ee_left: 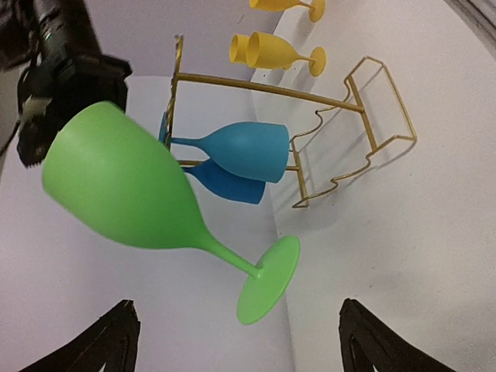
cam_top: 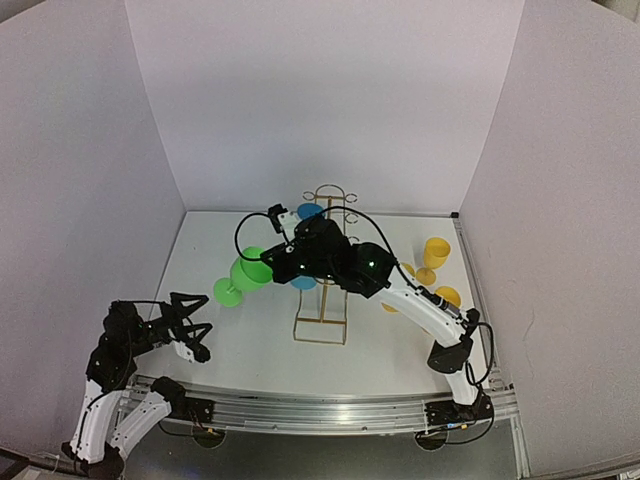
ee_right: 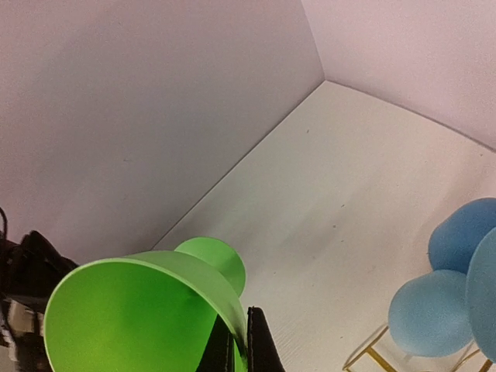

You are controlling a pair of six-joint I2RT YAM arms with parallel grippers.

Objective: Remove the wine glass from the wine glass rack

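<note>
Two claws: the right claw (ee_right: 242, 341) is closed on a glass; the left claw (cam_top: 203, 328) stands spread wide with nothing between its fingers.
Right claw grip: its dark fingertips (ee_right: 260, 345) pinch the rim of the green wine glass (ee_left: 132, 194), one inside the bowl and one outside.
Green wine glass: tilted, with the bowl's mouth toward the right claw and the round foot (ee_left: 267, 279) pointing away to the left and downward. Whether the foot touches the desk cannot be told.
Place of the glass: off the wine glass rack (ee_left: 263, 90), just to its left and apart from the wire.
Left claw place: low at the near left of the desk (cam_top: 250, 330), well apart from the green glass, and its wrist camera looks at the glass from the foot side.
Rack: a gold wire frame that runs from the desk's middle toward the back wall.
Blue glasses (ee_left: 248, 151): two hang upside down in the rack, bowls overlapping, stems along the wire.
Yellow glasses (cam_top: 436, 250): on the desk to the right of the rack.
Surround: plain white walls (cam_top: 320, 100) close in the back and both sides.
</note>
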